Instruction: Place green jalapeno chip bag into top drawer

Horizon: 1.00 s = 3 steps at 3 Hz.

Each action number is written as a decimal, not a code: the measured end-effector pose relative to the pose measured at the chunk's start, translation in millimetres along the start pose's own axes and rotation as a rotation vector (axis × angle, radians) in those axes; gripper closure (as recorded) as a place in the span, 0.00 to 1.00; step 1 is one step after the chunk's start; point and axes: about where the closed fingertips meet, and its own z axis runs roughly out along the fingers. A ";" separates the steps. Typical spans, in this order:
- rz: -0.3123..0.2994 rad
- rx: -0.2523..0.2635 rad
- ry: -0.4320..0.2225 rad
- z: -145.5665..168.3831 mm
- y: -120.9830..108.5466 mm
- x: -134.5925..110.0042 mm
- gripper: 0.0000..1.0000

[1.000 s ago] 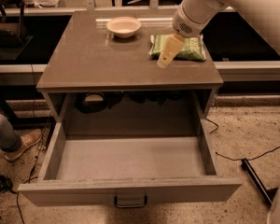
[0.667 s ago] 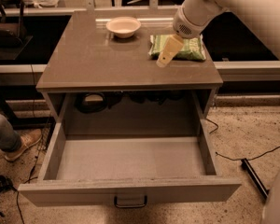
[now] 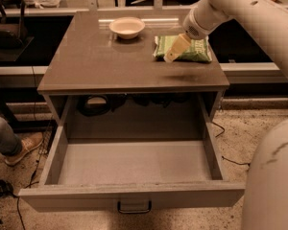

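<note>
The green jalapeno chip bag [image 3: 193, 49] lies flat on the back right of the grey-brown cabinet top [image 3: 101, 66]. My gripper [image 3: 174, 50] reaches in from the upper right and hovers over the bag's left part, its pale fingers [image 3: 178, 46] pointing down and left. The top drawer [image 3: 134, 164] is pulled wide open towards the front and its inside is bare. Its front panel has a small dark handle [image 3: 134, 208] at centre.
A white bowl [image 3: 127, 27] stands at the back middle of the cabinet top. My arm's pale body [image 3: 273, 176] fills the right side. A person's leg and shoe [image 3: 20, 146] are at the left on the floor. Cables lie on the floor.
</note>
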 end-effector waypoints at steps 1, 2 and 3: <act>0.071 0.004 -0.032 32.3 -20.6 0.8 0.00; 0.100 -0.010 -0.049 50.7 -26.2 -0.8 0.00; 0.118 -0.026 -0.058 64.2 -28.8 -3.2 0.16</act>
